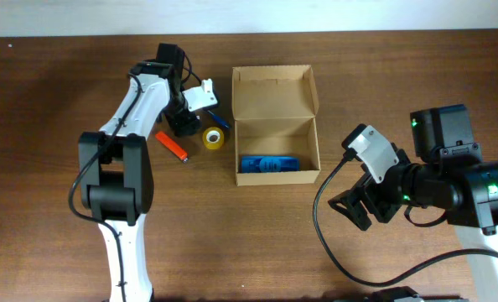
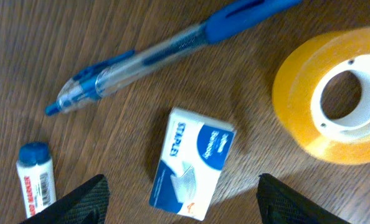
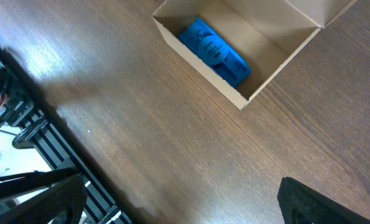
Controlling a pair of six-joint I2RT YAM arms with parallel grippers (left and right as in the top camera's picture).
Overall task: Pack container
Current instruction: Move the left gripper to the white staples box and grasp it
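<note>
Tabletop (image 1: 56, 252) carries the container (image 1: 274, 99) at centre, lid flap open, blue packet (image 1: 268, 164) inside; my right pincer (image 3: 185, 202) hangs wide open, empty, near it; my left pincer (image 2: 184, 198), spread wide and empty, hovers over a staples box (image 2: 194, 155) between tape roll (image 2: 294, 93) and pen (image 2: 154, 53).

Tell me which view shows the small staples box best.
Left wrist: the staples box lies whole and close on the table, label visible, near the pen and tape roll. Overhead, the left tool covers it. The right wrist view looks at the container, so the box is out of frame.
</note>
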